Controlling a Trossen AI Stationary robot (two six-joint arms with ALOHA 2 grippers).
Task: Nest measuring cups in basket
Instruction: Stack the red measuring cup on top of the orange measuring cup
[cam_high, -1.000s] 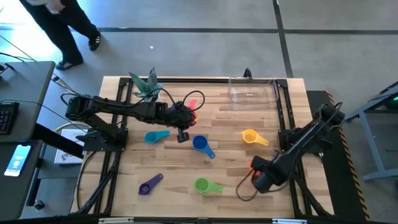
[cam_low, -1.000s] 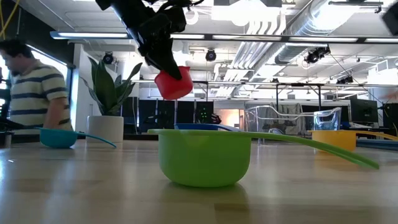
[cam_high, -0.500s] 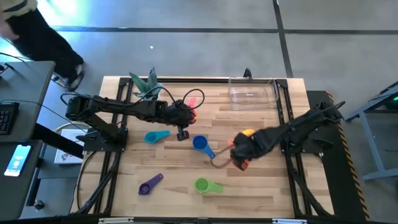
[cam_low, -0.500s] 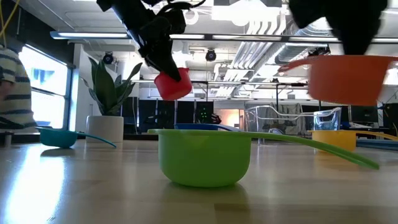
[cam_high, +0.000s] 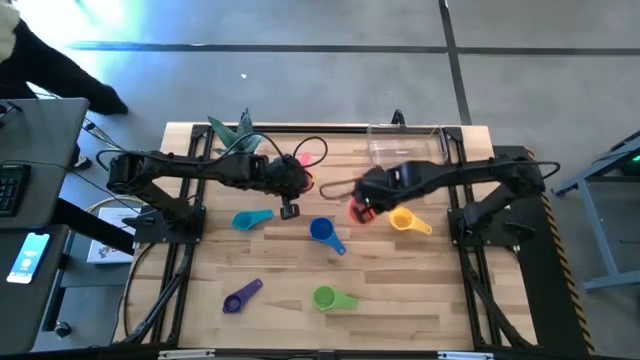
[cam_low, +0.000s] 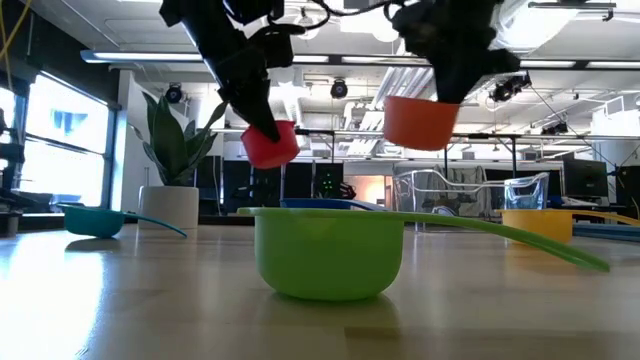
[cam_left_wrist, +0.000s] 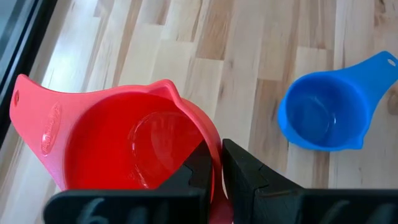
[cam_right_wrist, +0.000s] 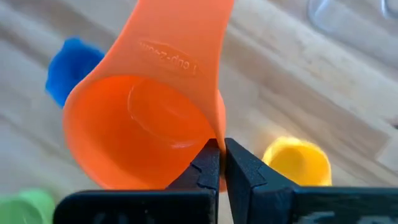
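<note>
Two arms up over the table (cam_high: 250, 320), each carrying a cup. Basket (cam_high: 405, 148), clear, sits empty at upper right of the high view. Left gripper (cam_high: 296, 182), centre-left, has its fingers pinched on the rim of the red cup (cam_left_wrist: 130, 146), held clear of the wood. Right gripper (cam_high: 368, 190), just right of centre and below the basket, pinches the rim of the orange cup (cam_right_wrist: 146, 127), also airborne. On the table: teal cup (cam_high: 250, 219), blue cup (cam_high: 323, 232), yellow cup (cam_high: 405, 220), green cup (cam_high: 328, 297), purple cup (cam_high: 241, 296).

Risks, my read: both grips are thin rim pinches, so a cup could rotate or slip during the swing. Both grippers sit near each other mid-table; if both head for the basket together they could clash. Nesting order matters, since a big cup dropped on a smaller one won't seat.

Versus a second ago: right arm has swung from the lower right up to centre with the orange cup. Left arm barely moved; the red cup sits marginally lower.
</note>
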